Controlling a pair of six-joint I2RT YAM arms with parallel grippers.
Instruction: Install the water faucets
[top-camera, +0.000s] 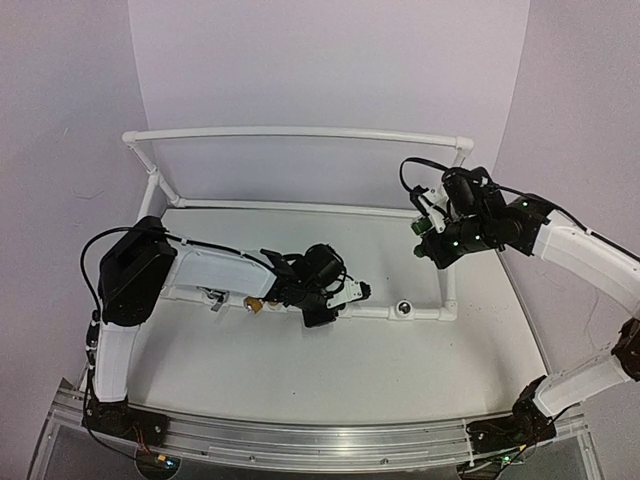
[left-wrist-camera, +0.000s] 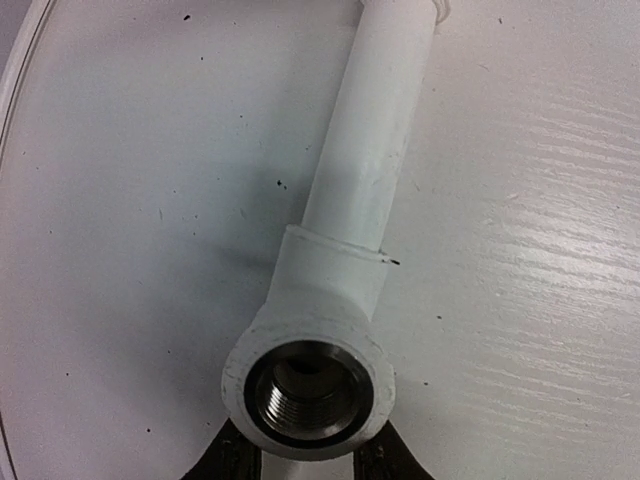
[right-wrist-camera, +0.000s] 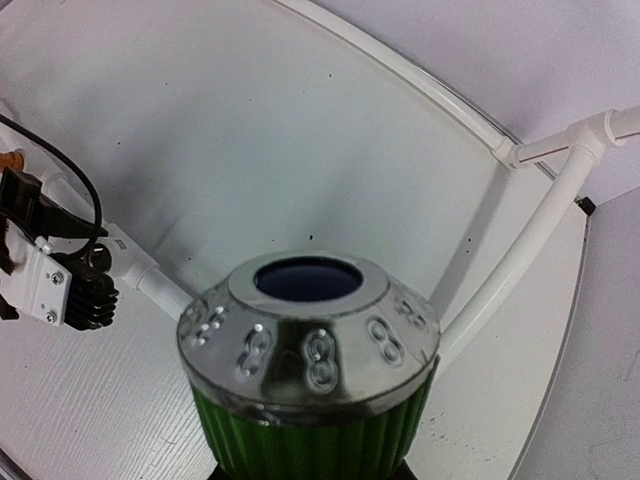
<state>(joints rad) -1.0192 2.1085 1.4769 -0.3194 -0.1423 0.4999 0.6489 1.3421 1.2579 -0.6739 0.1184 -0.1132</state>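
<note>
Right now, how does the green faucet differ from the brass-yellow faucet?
The green faucet is green with a silver metal end; the brass-yellow faucet is yellow. The green one is held raised in the right gripper; the brass-yellow one sits low at the front pipe of the white frame. Both are small.

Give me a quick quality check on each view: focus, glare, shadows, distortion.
Top external: sharp, evenly lit, only soft shadows on the table. Left wrist: the socket is in focus, its metal thread glinting; streaky glare on the table at right. Right wrist: the green faucet looms close, glare spots on its silver end; the pipe frame bows from lens distortion.
</note>
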